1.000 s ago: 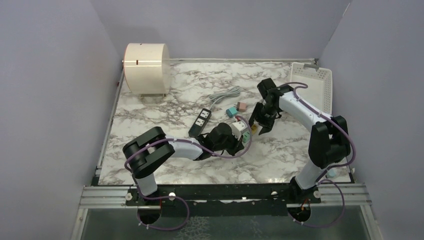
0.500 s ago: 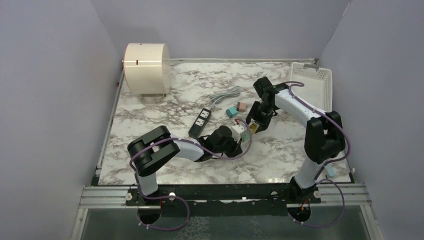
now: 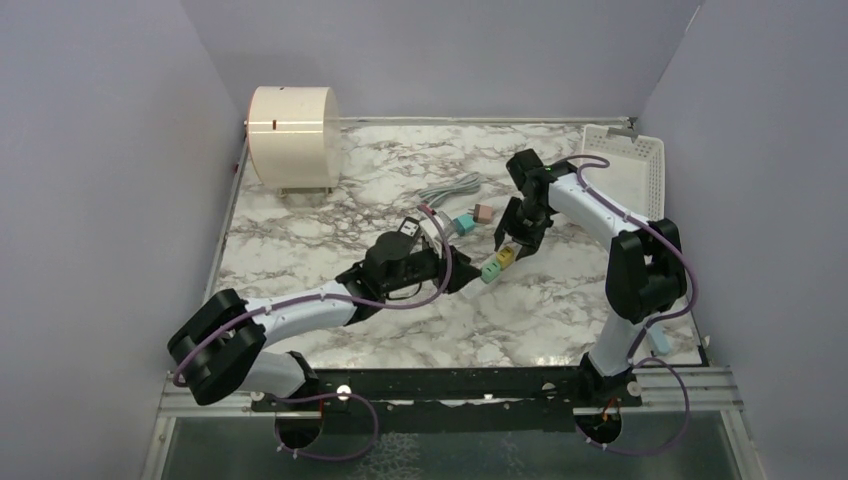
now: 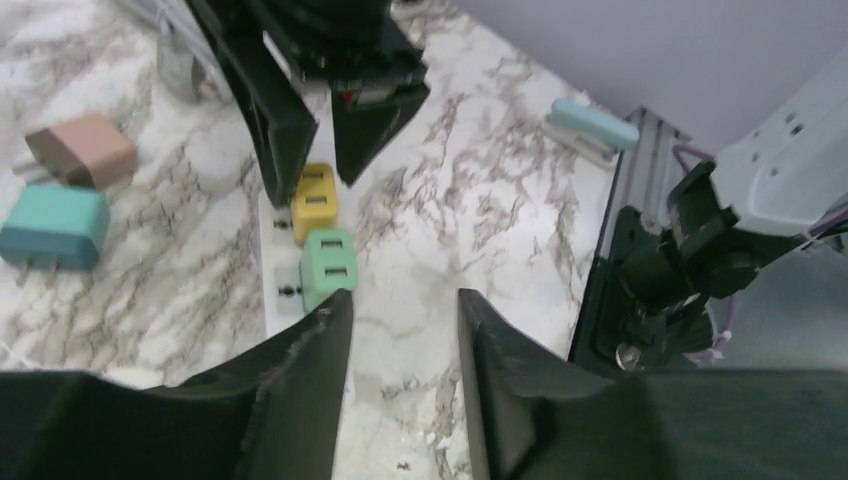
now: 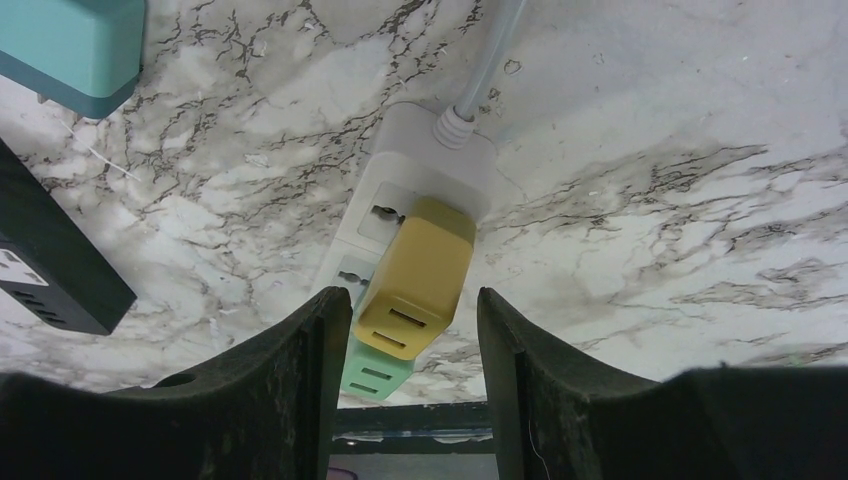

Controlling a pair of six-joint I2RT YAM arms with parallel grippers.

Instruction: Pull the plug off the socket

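Right wrist view: right tool [image 5: 412, 298] part open around yellow plug [image 5: 420, 255], seated in power strip [image 5: 430, 150] beside green plug [image 5: 375, 375]. Left tool [image 4: 400, 300] open, empty, near strip's end. Strip to be pinned; pull kept straight.

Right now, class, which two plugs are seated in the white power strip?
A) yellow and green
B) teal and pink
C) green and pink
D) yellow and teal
A: the yellow plug and green plug sit side by side in the white power strip.
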